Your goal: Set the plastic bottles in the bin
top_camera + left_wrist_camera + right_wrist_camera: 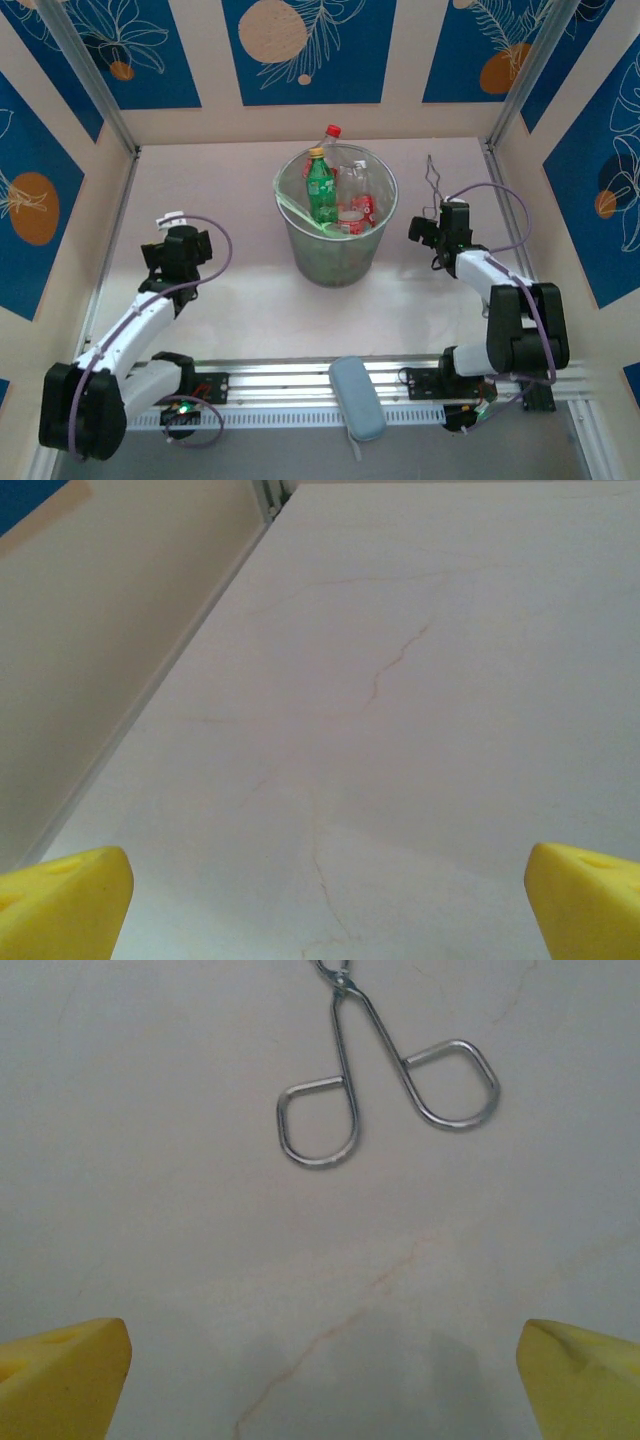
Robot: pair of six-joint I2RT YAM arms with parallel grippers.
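Bin (335, 258): standing mid-table (250, 295), between the two arms, nearer the far wall.
Plastic bottles (355, 208): lying heaped inside the bin, one standing upright at its left side, another poking above the far rim.
Left gripper (172, 218): hovering left of the bin, well apart, over bare table.
Right gripper (438, 214): hovering right of the bin, apart from it.
Wire tool (385, 1080): lying flat on the table just behind the right gripper, toward the far right corner.
Pouch (357, 397): lying across the near-edge rail, between the arm bases, before the bin.

Bin (335, 262) translucent greenish-grey; green bottle (320, 195), yellow cap; red-capped bottle (331, 136); walls (300, 60) blue, leaf-patterned.
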